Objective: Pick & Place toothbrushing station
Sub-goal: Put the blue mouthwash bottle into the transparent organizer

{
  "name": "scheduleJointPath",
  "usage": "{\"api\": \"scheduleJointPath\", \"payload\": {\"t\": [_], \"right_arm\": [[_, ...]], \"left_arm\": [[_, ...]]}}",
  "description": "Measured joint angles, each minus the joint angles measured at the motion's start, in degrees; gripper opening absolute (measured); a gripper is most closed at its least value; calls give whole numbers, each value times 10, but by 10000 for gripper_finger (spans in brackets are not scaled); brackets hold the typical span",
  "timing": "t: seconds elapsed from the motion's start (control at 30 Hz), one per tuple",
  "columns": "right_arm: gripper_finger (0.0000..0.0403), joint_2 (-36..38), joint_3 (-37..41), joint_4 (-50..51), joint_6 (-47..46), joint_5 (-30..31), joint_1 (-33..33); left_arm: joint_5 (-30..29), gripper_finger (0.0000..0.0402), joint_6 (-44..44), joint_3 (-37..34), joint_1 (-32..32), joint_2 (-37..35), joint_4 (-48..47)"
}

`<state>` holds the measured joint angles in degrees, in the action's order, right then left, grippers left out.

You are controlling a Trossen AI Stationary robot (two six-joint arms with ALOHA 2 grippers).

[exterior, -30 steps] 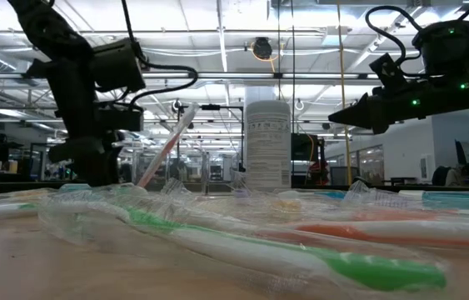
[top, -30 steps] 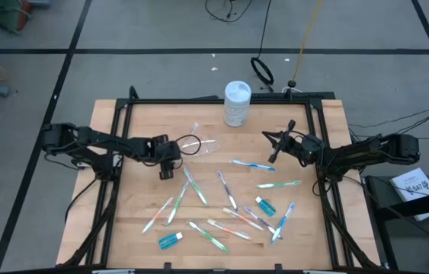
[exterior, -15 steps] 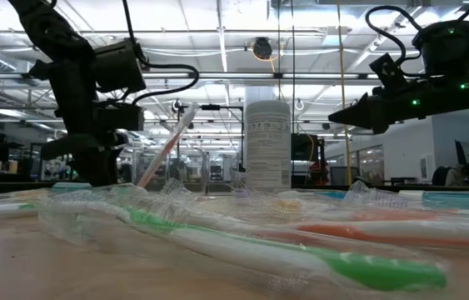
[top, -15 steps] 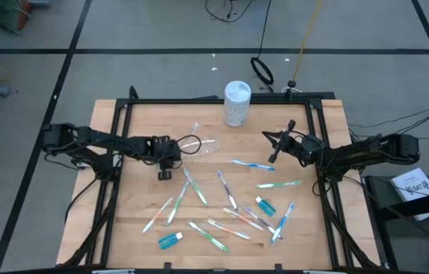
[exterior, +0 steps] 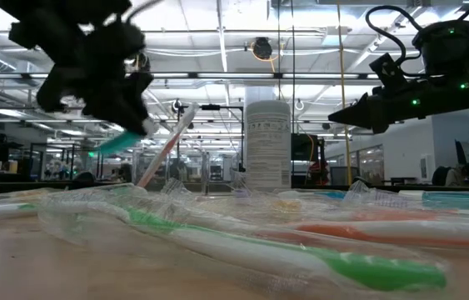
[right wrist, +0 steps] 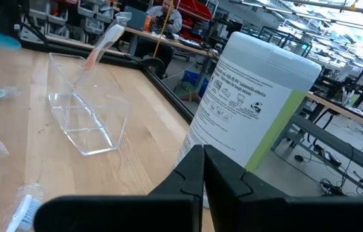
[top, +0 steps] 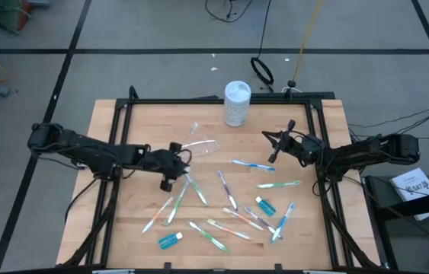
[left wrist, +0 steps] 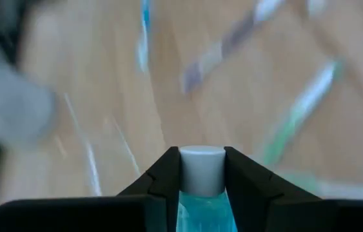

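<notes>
Left pincer (top: 170,166) grips a teal toothpaste tube (left wrist: 201,187) above the desk (top: 115,205), at seven o'clock of the clear cup (top: 203,144). Right pincer (top: 273,146) hovers narrow, near shut, at five o'clock of the canister (top: 237,103).

Setting: large open-plan robotics lab or industrial workshop. Evidence: wooden table (top: 142,232) in a black metal frame (top: 214,100) on grey tiled floor; cables (top: 229,9) trailing across it; exposed ceiling trusses with strip lights (exterior: 217,37); further workbenches and equipment racks (right wrist: 65,19) behind.
</notes>
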<state>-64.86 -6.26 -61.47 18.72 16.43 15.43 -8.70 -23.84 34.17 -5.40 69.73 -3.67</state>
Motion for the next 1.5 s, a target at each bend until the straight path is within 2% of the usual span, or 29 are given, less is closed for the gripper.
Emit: {"api": "scheduleJointPath", "payload": {"t": [0.17, 0.27, 0.37, 0.57, 0.7, 0.9, 1.03, 1.2, 1.33, 1.5], "right_arm": [[2, 0, 0, 0, 0, 0, 0], [2, 0, 0, 0, 0, 0, 0], [2, 0, 0, 0, 0, 0, 0], [2, 0, 0, 0, 0, 0, 0], [2, 0, 0, 0, 0, 0, 0], [2, 0, 0, 2, 0, 0, 0], [2, 0, 0, 0, 0, 0, 0], [2, 0, 0, 0, 0, 0, 0], [2, 0, 0, 0, 0, 0, 0], [2, 0, 0, 0, 0, 0, 0]], "left_arm": [[-10, 98, -40, 1, -1, -2, 185], [-28, 98, -14, 1, 8, 4, 282], [-70, 99, 28, 1, 23, 4, 330], [-140, 99, 98, 1, 58, 11, 339], [-145, 99, 117, 1, 76, 28, 340], [-144, 99, 121, 1, 92, 79, 405], [-145, 99, 111, 1, 104, 112, 412], [-181, 99, 127, 1, 127, 138, 413], [-150, 100, 174, 1, 142, 144, 412], [-54, 100, 216, 1, 156, 144, 412]]}}
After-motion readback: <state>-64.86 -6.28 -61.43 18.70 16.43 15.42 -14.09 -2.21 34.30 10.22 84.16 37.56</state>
